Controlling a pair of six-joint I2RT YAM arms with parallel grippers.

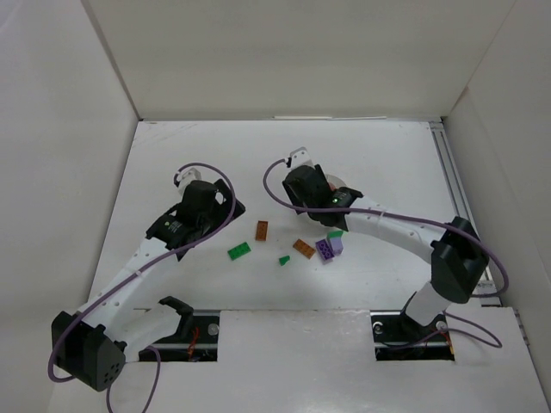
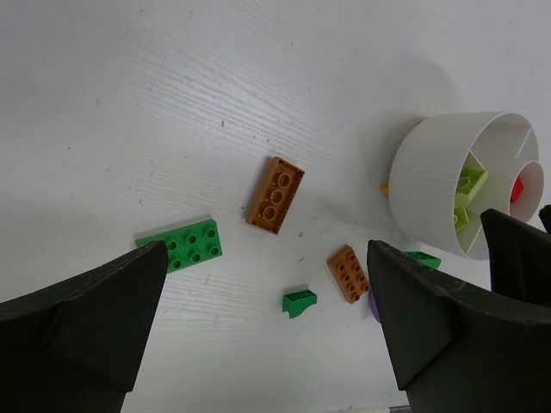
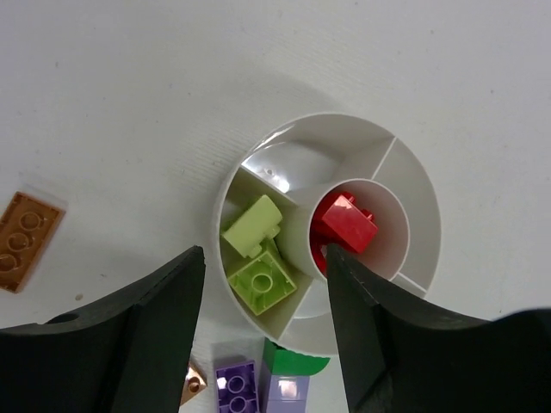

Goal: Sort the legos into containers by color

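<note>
Two yellow-green bricks (image 3: 263, 280) sat in one wedge of the tub (image 3: 413, 185), with a red one (image 3: 344, 222) in its centre circle. The right tool (image 3: 264, 254) hung right over the tub, jaws part open, gripping nothing. Purple bricks (image 3: 237, 387) and a green piece (image 3: 293, 361) lay just beside the tub's wall. Out on the counter (image 2: 129, 103) were an orange brick (image 2: 275, 194), another orange one (image 2: 348, 273), a green plate (image 2: 185, 243) and a green wedge (image 2: 298, 301). The left tool (image 2: 267, 254) gaped above them, empty too. From above, the right arm (image 1: 387, 225) hid most of the tub.
</note>
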